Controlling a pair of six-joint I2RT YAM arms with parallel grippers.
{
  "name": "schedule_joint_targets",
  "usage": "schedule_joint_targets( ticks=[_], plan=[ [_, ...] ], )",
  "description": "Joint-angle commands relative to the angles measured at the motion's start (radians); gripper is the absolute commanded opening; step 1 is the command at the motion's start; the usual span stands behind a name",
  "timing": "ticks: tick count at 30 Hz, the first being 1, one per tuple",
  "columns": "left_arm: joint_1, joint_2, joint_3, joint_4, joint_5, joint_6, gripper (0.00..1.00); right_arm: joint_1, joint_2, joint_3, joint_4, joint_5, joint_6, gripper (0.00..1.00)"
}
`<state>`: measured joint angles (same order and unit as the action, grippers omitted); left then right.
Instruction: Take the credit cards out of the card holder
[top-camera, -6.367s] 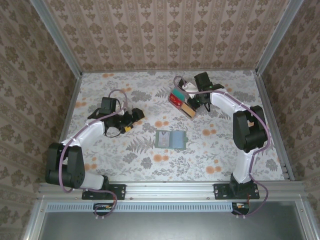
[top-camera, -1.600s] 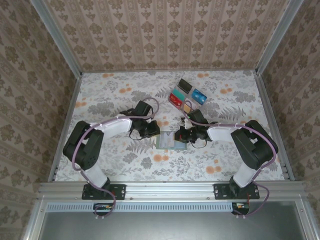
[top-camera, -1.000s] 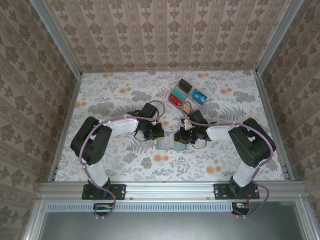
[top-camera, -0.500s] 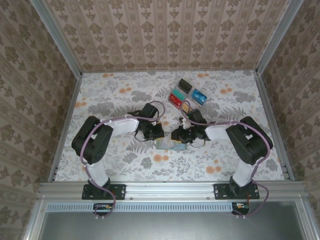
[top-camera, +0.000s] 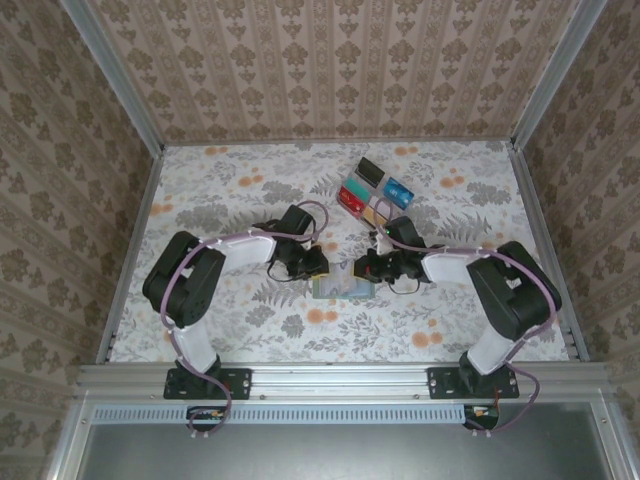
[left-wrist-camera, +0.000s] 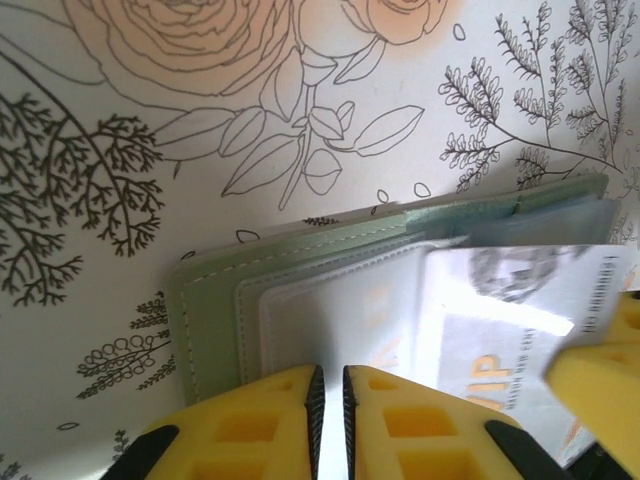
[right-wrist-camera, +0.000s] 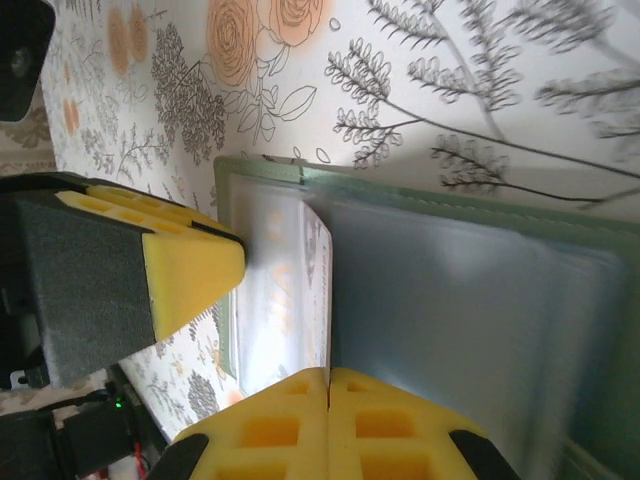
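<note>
The sage-green card holder (top-camera: 341, 290) lies open on the floral table. In the left wrist view its green cover (left-wrist-camera: 210, 310) and pale pocket show, with a whitish credit card (left-wrist-camera: 520, 310) marked "VIP" slid partway out to the right. My left gripper (left-wrist-camera: 329, 375) presses on the pocket, its fingers almost together with nothing between them. My right gripper (right-wrist-camera: 328, 375) is shut on the edge of that whitish card (right-wrist-camera: 317, 262), beside the holder's blue-grey inner pocket (right-wrist-camera: 450, 290). From above, the left gripper (top-camera: 315, 268) and right gripper (top-camera: 362, 270) meet over the holder.
Several removed cards, black (top-camera: 371, 170), teal-blue (top-camera: 399, 190), red (top-camera: 351, 196) and tan (top-camera: 375, 213), lie in a cluster at the back right. Metal rails and patterned walls enclose the table. Both arms reach in toward the middle.
My right gripper has shifted a little to the right, drawing the whitish card further out of the pocket. The left gripper has stayed pressed on the holder.
</note>
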<state>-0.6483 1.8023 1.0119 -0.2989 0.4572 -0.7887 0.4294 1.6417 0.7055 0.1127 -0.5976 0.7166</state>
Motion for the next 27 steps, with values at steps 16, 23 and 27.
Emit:
schedule_joint_targets(
  ticks=[16,23,27],
  plan=[
    [0.166,-0.229,0.018,-0.058,0.001,0.054,0.6,-0.035,-0.396,0.181,-0.395,0.171,-0.334,0.0],
    [0.312,-0.35,-0.009,-0.188,-0.071,0.147,0.8,-0.043,-0.397,0.318,-0.43,0.244,-0.453,0.0],
    [0.364,-0.418,-0.065,-0.194,-0.089,0.166,0.92,-0.061,-0.356,0.431,-0.488,0.236,-0.521,0.0]
  ],
)
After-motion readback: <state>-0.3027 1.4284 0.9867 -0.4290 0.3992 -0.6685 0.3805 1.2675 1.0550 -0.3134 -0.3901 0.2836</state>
